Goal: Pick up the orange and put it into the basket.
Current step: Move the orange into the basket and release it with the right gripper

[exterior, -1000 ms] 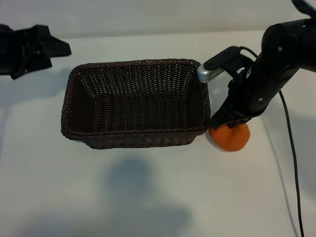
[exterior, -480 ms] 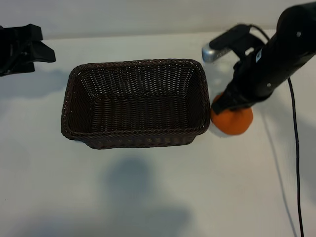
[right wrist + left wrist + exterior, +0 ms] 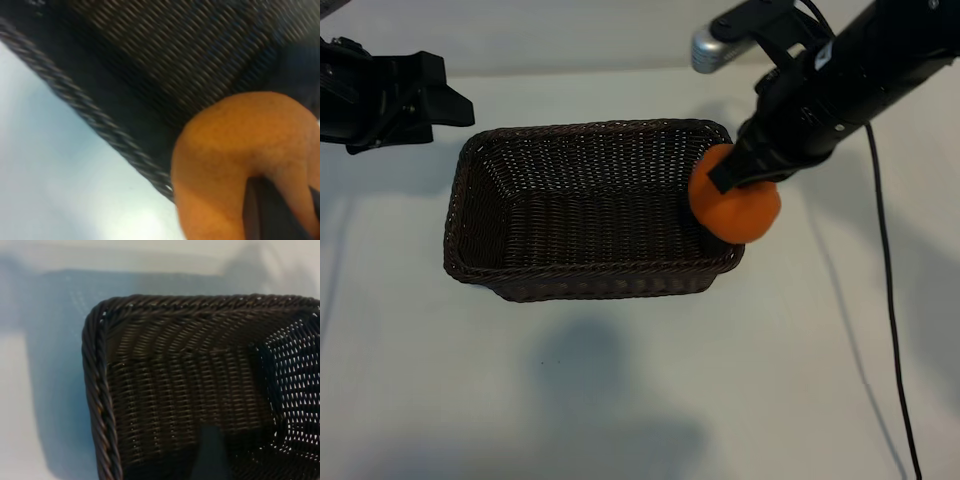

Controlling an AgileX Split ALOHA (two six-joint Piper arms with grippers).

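The orange (image 3: 735, 210) hangs in the air over the right rim of the dark brown wicker basket (image 3: 590, 128), partly above the basket's inside. My right gripper (image 3: 742, 178) comes down on the orange from above and is shut on it. In the right wrist view the orange (image 3: 235, 150) fills the near corner, one dark finger (image 3: 272, 210) lies against it, and the braided rim (image 3: 75, 95) runs diagonally to the left of it. My left gripper (image 3: 445, 95) hovers open off the basket's far left corner with nothing in it. The left wrist view looks down at a basket corner (image 3: 95, 390).
The basket stands on a white table (image 3: 620, 400). A black cable (image 3: 885, 300) trails from the right arm across the table's right side. A silver and black camera mount (image 3: 715, 45) sticks out from the right arm above the basket's far right corner.
The right arm has lifted the orange off the table beside the basket and carried it up and left over the right rim. The left gripper has shifted slightly.
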